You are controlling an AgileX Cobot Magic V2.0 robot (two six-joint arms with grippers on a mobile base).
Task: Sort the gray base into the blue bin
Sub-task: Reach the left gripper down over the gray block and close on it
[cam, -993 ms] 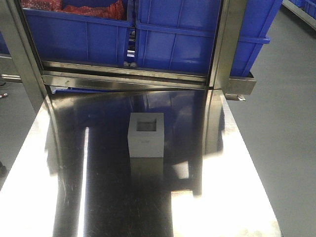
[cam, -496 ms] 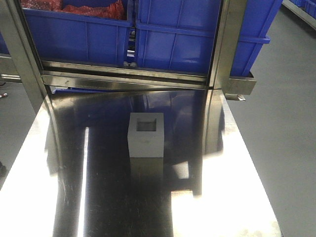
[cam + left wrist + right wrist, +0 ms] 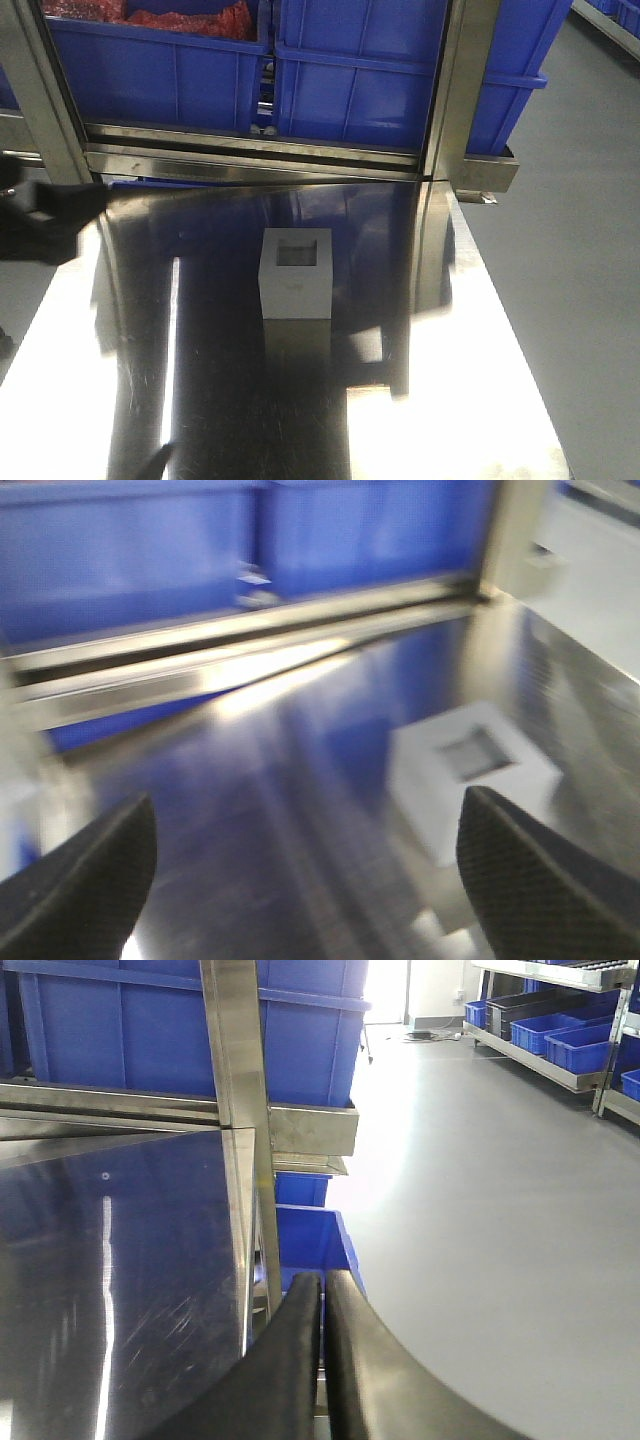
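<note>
- Nearest in, the right gripper hangs off the right edge of the polished stainless-steel surface. Its black fingers are pressed together with nothing between them. It is well apart from the task's object and seems to have no part in the work for now.
- Below and beyond it, beside the surface, sits a low blue plastic crate, of which only the rim and part of a wall show.
- The left gripper is over the left side of the surface. Its textured dark fingers are spread wide and hold nothing, and its view is blurred.
- The gray base, a matte cube-like block with a shallow square recess in its top face, stands upright near the middle of the surface. Nothing touches it. From the left wrist it lies ahead and to the right, not yet between the fingers.
- Farther back, a steel rail closes the surface. Behind it stand two tall blue plastic crates: one on the left holding something red, and one on the right whose inside is hidden.
- Which crate the task means cannot be told from these views.
- By the look of it, the sort is at its very start. Reaching, grasping, lifting, carrying and dropping are all left to do.
</note>
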